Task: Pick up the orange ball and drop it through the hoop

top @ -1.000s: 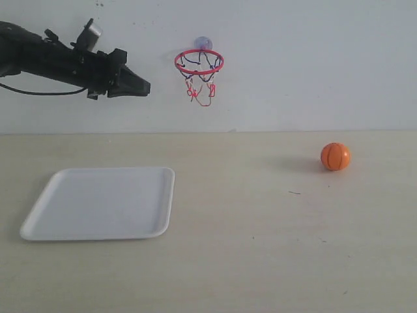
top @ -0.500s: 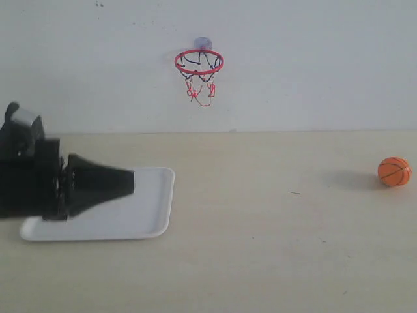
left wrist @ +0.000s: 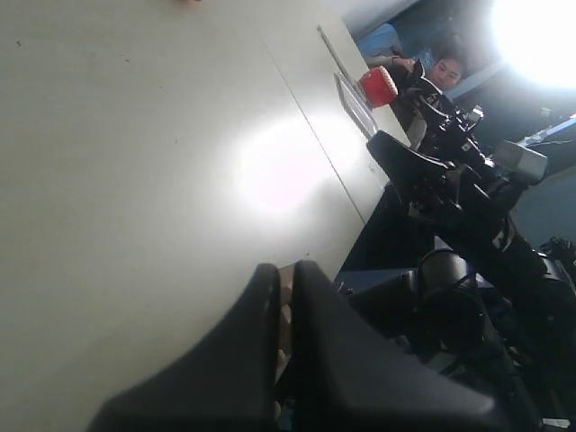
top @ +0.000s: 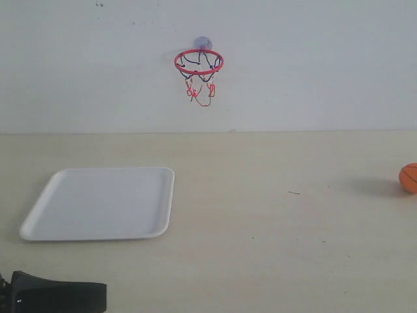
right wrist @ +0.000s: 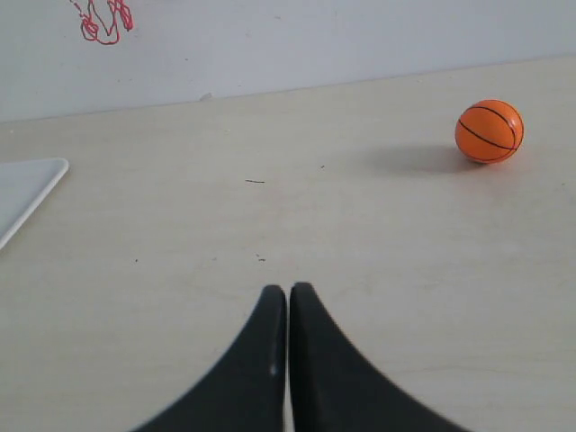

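The orange ball (top: 410, 177) lies on the table at the far right edge of the exterior view, partly cut off; the right wrist view shows it whole (right wrist: 489, 130), well ahead of my right gripper (right wrist: 288, 290) and off to one side. That gripper is shut and empty, low over the table. The hoop (top: 199, 62) hangs on the back wall with its red ring level; only net strands (right wrist: 103, 22) show in the right wrist view. My left gripper (top: 101, 297) lies low at the bottom left corner, shut on nothing (left wrist: 283, 270). The right gripper is outside the exterior view.
A white tray (top: 98, 202) rests on the left half of the table, its corner (right wrist: 22, 193) showing in the right wrist view. In the left wrist view the table's edge (left wrist: 360, 193) runs past dark arm hardware (left wrist: 450, 180) and a person beyond.
The ball has rolled right, from mid-right to the view's edge. My left arm has moved from beside the hoop, past the tray, to the bottom left corner.
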Available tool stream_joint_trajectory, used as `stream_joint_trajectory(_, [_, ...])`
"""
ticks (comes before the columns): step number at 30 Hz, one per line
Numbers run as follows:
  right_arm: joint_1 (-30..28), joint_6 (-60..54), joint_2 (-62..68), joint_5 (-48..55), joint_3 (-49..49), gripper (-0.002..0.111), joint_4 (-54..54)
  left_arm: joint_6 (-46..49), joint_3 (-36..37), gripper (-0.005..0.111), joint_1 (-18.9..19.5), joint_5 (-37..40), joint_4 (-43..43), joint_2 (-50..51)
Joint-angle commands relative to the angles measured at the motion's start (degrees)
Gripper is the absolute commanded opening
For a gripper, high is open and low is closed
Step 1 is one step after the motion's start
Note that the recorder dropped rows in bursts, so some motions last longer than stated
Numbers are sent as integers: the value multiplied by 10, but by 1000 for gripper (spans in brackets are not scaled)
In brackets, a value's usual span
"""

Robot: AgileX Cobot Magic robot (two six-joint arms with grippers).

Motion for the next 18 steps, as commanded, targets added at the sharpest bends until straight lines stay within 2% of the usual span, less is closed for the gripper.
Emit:
stream_joint_trajectory(1, [-1,-2,-3,-7,-1,0,-2,7,3,4,-2,4,5,-9])
stream_joint_trajectory(12, [-1,-2,-3,-7,-1,0,-2,8,3,4,-2,4,5,-18])
stream_joint_trajectory(18, [-1,-2,-3,-7,-1,0,-2,8,3,4,-1,-5,5,-162])
